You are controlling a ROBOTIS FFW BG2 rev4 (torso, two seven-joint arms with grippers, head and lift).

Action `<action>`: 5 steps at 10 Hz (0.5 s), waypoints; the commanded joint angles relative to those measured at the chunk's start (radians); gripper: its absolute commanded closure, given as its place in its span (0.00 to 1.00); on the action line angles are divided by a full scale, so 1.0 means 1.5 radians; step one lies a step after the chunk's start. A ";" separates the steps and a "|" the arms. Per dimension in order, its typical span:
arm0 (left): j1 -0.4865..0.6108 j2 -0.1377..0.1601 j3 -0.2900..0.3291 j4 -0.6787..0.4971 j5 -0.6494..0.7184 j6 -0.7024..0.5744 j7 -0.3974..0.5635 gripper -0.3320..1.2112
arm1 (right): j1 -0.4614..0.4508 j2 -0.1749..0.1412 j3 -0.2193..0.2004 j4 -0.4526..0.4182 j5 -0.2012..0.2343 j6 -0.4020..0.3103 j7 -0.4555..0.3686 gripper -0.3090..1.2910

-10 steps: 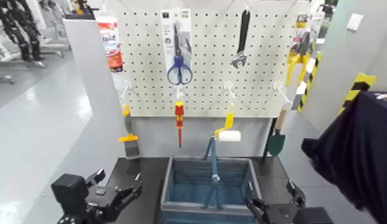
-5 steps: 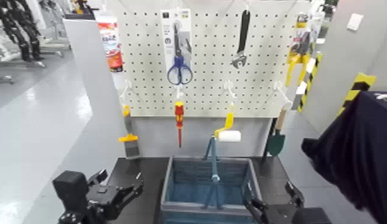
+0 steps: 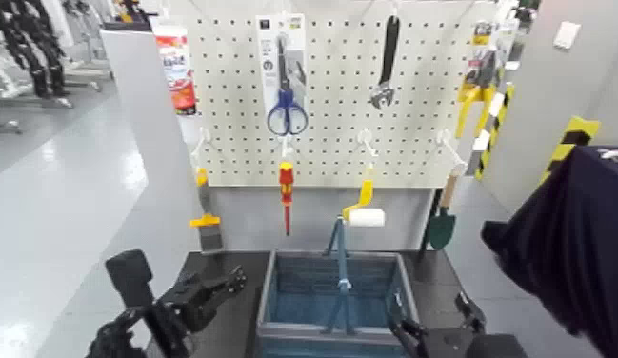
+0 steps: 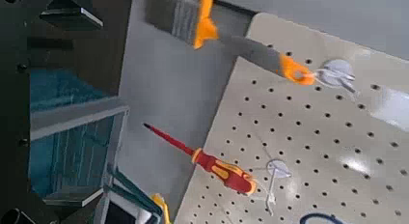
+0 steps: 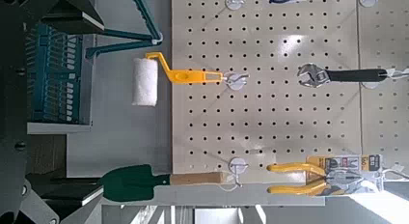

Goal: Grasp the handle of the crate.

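One white pegboard (image 3: 336,95) fills the back of the scene, hung with one pair of blue-handled scissors (image 3: 287,100), one black wrench (image 3: 386,62), one red-and-yellow screwdriver (image 3: 286,195), one yellow-handled roller (image 3: 363,211), one trowel (image 3: 443,221) with a green blade, one brush (image 3: 206,214) with an orange collar and one pair of yellow pliers (image 5: 309,176). A dark cloth (image 3: 569,248) hangs at the right edge.

Below the board, on one dark table (image 3: 236,271), sits one crate (image 3: 336,303), centred between the two arms. Its single handle (image 3: 341,271) stands upright across the middle of the crate, rising above the rim until its top is just beside the roller; nothing touches it.

The left gripper (image 3: 227,282) hovers over the table left of the crate, raised to about rim height and apart from it, its black fingers wide open and holding nothing. The right gripper (image 3: 408,333) sits low at the crate's near right corner; its fingers are wide open.
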 commanded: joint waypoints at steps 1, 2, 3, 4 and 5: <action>-0.071 0.029 -0.038 0.049 0.106 0.066 -0.018 0.28 | -0.001 0.002 0.001 0.003 0.000 -0.003 0.000 0.28; -0.103 0.039 -0.059 0.068 0.146 0.089 -0.031 0.28 | -0.001 0.002 0.003 0.005 -0.001 -0.005 0.000 0.28; -0.133 0.047 -0.085 0.095 0.187 0.107 -0.047 0.28 | -0.002 0.002 0.003 0.007 -0.001 -0.006 0.000 0.28; -0.163 0.051 -0.112 0.129 0.230 0.113 -0.070 0.28 | -0.002 0.002 0.005 0.008 -0.003 -0.008 0.000 0.28; -0.190 0.053 -0.129 0.154 0.260 0.127 -0.086 0.28 | -0.003 0.003 0.006 0.011 -0.004 -0.010 0.000 0.28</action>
